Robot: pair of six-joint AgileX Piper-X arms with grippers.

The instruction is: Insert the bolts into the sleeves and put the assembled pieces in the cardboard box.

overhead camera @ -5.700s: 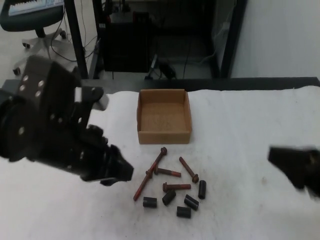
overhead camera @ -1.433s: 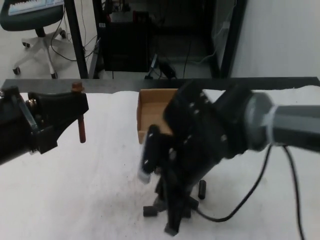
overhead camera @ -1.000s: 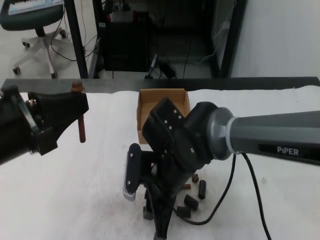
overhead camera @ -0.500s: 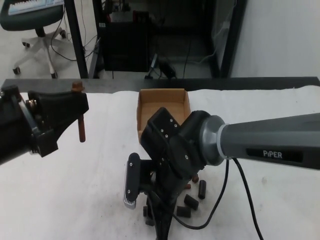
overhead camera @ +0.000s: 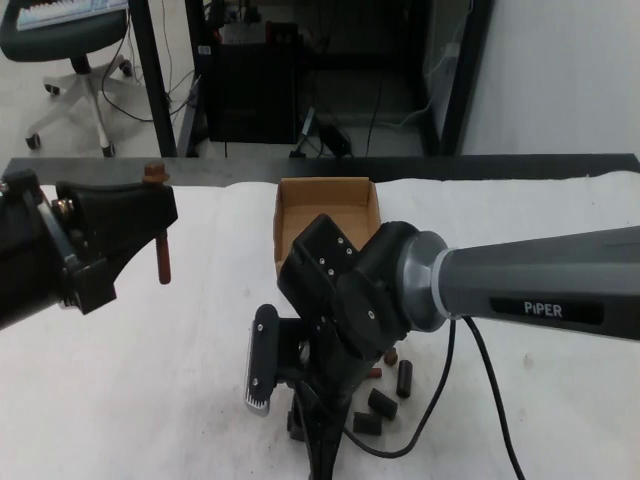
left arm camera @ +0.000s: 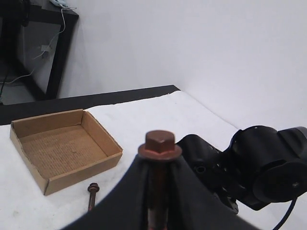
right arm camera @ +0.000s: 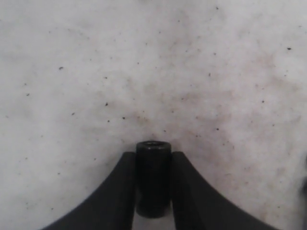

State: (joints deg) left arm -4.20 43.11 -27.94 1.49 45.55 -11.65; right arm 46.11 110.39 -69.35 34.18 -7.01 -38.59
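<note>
Zero assembled pieces sit in the cardboard box [left arm camera: 69, 146]. The left gripper [left arm camera: 158, 165] clamps one bolt [left arm camera: 159, 143] upright, well left of it; the right gripper [right arm camera: 152, 158] pinches a black sleeve [right arm camera: 153, 182] low at the cloth [right arm camera: 216, 57]. Insertion remains.

Bright, even light washes the white cloth [overhead camera: 130, 400], leaving only faint, soft shadows.

High cam fwd/down, shares box [overhead camera: 326, 184] w/ L wrist; R prob. closest.

A white wall [overhead camera: 560, 70], a dark rack [overhead camera: 300, 70] — an office chair [overhead camera: 60, 45] beyond.
</note>
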